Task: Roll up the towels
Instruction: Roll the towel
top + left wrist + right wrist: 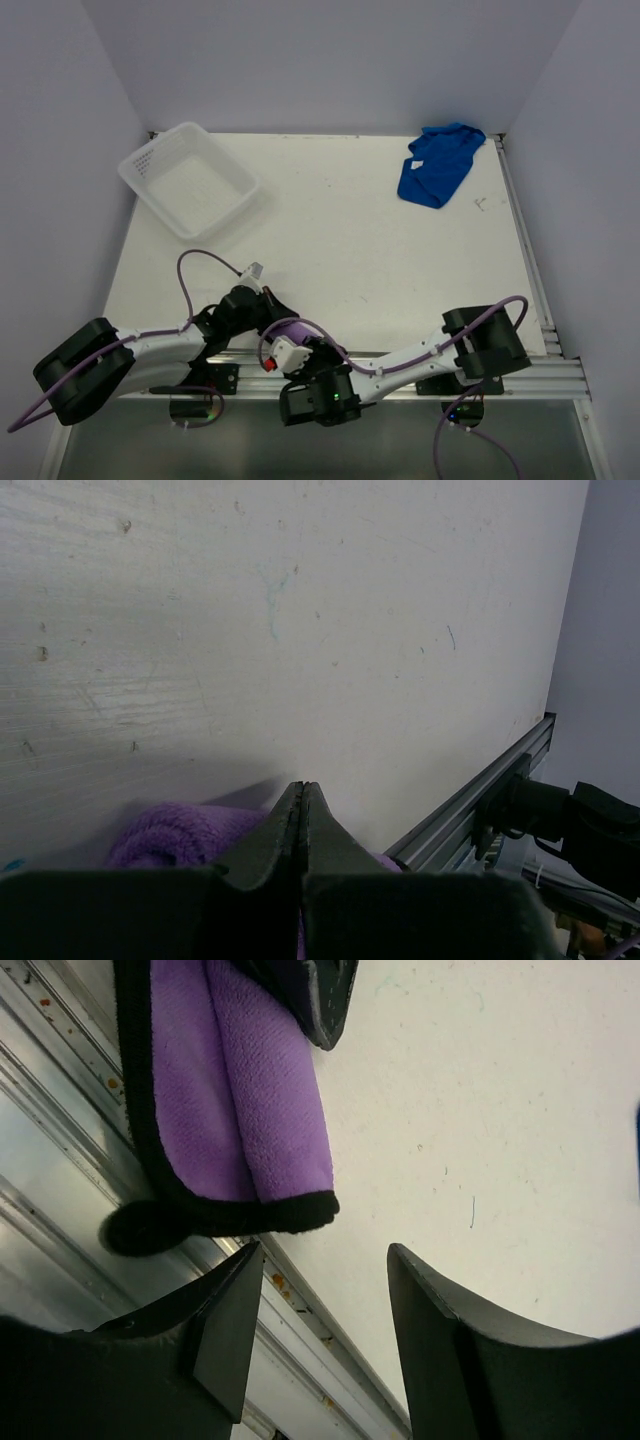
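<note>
- Right wrist view: purple towel (240, 1110) lies doubled at the worktop's (500, 1110) near edge. It looks soft and light, best pinched at its black hem.
- Left gripper (302, 810) is closed above it; right gripper (325, 1310) is open beside it.
- Blue towel (438, 165) lies crumpled at the far right.

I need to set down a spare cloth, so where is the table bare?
The wide middle of the table is bare, between the white basket and the blue towel. Crowded at the near edge, where the left gripper and right gripper are at the purple towel.
</note>
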`<control>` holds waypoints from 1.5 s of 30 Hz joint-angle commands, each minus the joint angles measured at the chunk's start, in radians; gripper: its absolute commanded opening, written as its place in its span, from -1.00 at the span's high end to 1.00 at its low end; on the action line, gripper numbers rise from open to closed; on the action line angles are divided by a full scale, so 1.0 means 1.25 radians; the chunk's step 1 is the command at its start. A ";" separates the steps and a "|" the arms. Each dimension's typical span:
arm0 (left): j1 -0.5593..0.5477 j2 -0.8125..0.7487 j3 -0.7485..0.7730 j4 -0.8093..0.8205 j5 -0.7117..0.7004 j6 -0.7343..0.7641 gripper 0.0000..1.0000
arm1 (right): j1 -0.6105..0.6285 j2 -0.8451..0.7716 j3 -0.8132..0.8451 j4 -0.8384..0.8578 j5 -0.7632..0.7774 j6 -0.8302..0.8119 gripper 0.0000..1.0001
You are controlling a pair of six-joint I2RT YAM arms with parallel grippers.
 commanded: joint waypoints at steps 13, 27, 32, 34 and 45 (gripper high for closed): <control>-0.011 0.009 -0.048 -0.043 -0.045 0.066 1.00 | -0.291 -0.472 -0.326 0.437 -0.540 0.042 0.02; -0.019 0.014 -0.050 -0.034 -0.043 0.067 1.00 | -0.444 -0.325 -0.371 0.589 -0.796 0.150 -0.15; -0.020 0.014 -0.051 -0.035 -0.043 0.068 1.00 | -0.453 -0.281 -0.389 0.598 -0.803 0.151 -0.16; -0.022 0.012 -0.053 -0.036 -0.045 0.069 1.00 | -0.453 -0.269 -0.396 0.620 -0.815 0.160 -0.16; -0.023 0.001 -0.044 -0.052 -0.070 0.075 1.00 | -0.453 -0.214 -0.416 0.677 -0.843 0.155 0.51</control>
